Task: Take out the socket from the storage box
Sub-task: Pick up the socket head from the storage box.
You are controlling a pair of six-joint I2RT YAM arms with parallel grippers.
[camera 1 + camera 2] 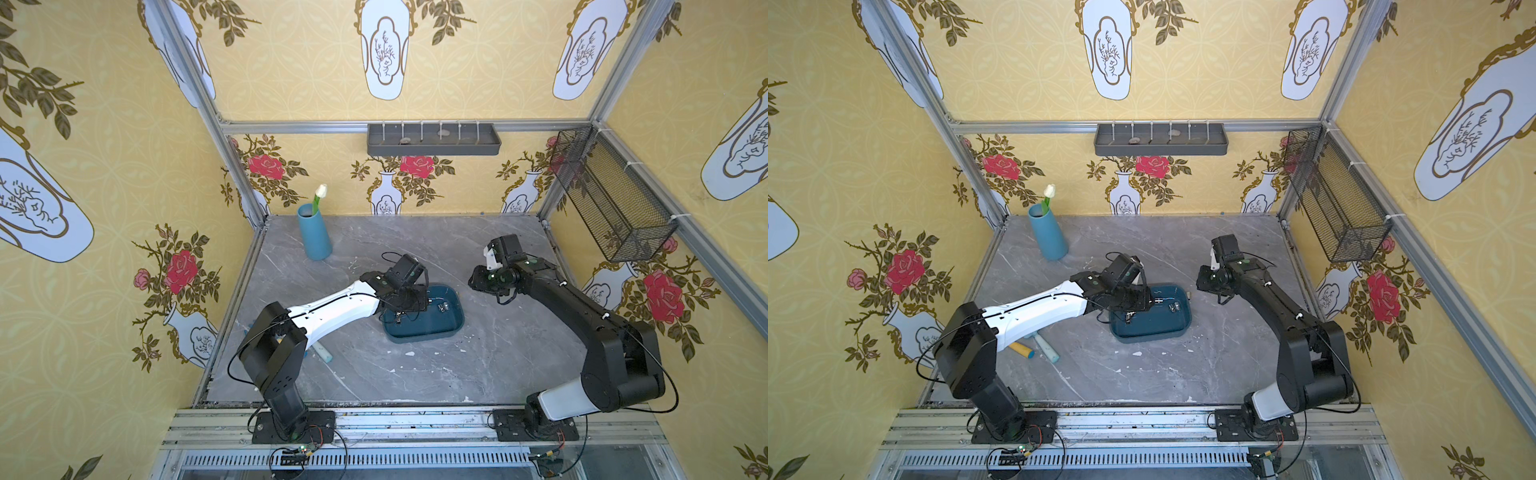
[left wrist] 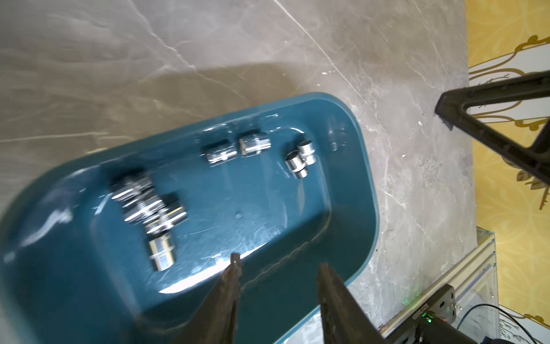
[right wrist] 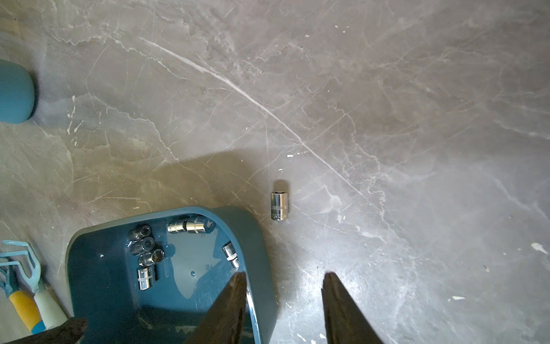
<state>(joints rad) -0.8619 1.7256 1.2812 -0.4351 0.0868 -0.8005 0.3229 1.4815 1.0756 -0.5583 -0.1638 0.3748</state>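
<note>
Left claw (image 2: 278,266) is hanging over the storage box (image 2: 369,208), its fingers standing apart with nothing between them. Right claw (image 3: 284,277) is likewise gaping and empty, hovering by the box's rim on the side facing the desk's right edge.

The box is sitting near the middle of the desk (image 1: 478,365). Chrome sockets are lying on its floor: a tight cluster (image 2: 143,202), a lone socket (image 2: 162,251) just beside it, and two pairs further along. One more, the loose socket (image 3: 279,205), is lying on the desk just outside the box.

To my eye the left arm is lining up a pick. The lone socket is looking like the best target, since it is lying on its side and nearest the fingers.

- **Approach:** the fingers should be straddling its round body across the axis, going down until the tips are nearly grazing the floor.
- **Grip:** they should be closing slowly, because polished steel is probably slippery and apt to squirt out.
- **Box:** it is looking light, so any sideways shove on its wall is risking a slide.
- **Lift:** the claw should be rising straight up past the flared rim before heading out to bare desk.

The left wrist view is smeared, so I cannot tell the exact gaps within the cluster.
</note>
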